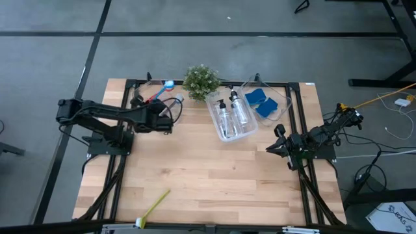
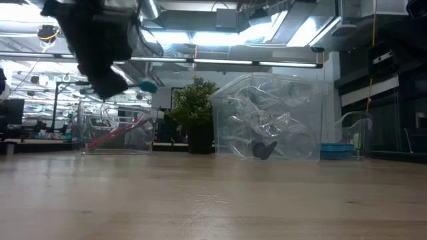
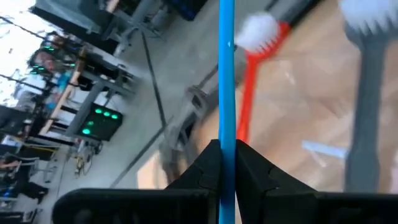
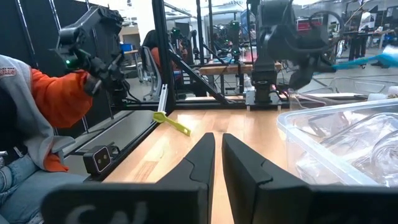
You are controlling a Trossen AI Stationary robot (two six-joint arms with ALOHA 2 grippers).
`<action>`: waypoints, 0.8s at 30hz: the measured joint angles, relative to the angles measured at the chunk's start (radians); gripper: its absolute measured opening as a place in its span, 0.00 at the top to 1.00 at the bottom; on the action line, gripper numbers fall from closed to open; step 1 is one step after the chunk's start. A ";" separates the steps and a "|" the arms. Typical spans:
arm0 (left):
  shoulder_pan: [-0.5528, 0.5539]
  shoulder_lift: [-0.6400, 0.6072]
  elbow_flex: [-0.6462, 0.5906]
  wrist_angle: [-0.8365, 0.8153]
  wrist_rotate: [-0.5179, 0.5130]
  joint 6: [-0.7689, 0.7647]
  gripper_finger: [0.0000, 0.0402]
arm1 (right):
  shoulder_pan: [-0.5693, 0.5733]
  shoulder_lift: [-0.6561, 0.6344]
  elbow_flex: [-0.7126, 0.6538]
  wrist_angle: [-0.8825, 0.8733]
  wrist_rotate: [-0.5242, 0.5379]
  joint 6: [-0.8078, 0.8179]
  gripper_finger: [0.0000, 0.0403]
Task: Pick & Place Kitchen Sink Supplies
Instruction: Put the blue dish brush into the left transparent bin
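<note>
Landmark: the potted plant (image 1: 201,80) at the far edge of the counter (image 1: 208,182).

Left hand (image 1: 170,108) is raised above the counter just left of the plant, over the left clear bin (image 1: 140,97), fingers pinched on the blue brush (image 3: 226,74); the handle runs straight out between the fingertips, its blue-white head (image 1: 168,84) beside the plant. Red brush (image 3: 247,93) lies in that same bin under the hand, white bristles up; grey brush (image 3: 367,106) next to it.

Right of the plant, touching its pot area, sits a second clear bin (image 1: 227,136) with two pump bottles (image 1: 231,112) lying side by side, black tops toward the plant. Further right from the plant, a third bin (image 1: 286,103) holds the blue sponges (image 1: 261,102).

Yellow-green brush (image 1: 153,208) lies alone on the counter, well apart from the plant at the near edge.

Right hand (image 1: 274,148) waits raised, well to the right of the plant past the bottle bin, fingers pressed together, holding nothing.

A person's orange sleeve (image 4: 59,93) shows beyond the counter.
</note>
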 joint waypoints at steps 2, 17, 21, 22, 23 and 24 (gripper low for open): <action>0.000 -0.009 -0.042 0.068 0.032 0.034 0.96 | 0.000 0.000 0.000 0.000 0.000 0.000 0.92; 0.085 -0.125 -0.113 0.229 0.184 0.228 0.96 | 0.000 0.000 0.000 0.000 0.000 0.000 0.92; 0.101 -0.160 -0.113 0.229 0.188 0.228 0.96 | 0.000 0.000 0.000 0.000 0.000 0.000 0.92; 0.104 -0.168 -0.113 0.229 0.187 0.228 0.96 | 0.000 0.000 0.000 0.000 0.000 0.000 0.92; 0.106 -0.175 -0.113 0.231 0.187 0.228 0.96 | 0.000 0.000 0.000 0.000 0.000 0.000 0.92; 0.107 -0.182 -0.113 0.231 0.187 0.226 0.96 | 0.000 0.000 0.000 0.000 0.000 0.000 0.92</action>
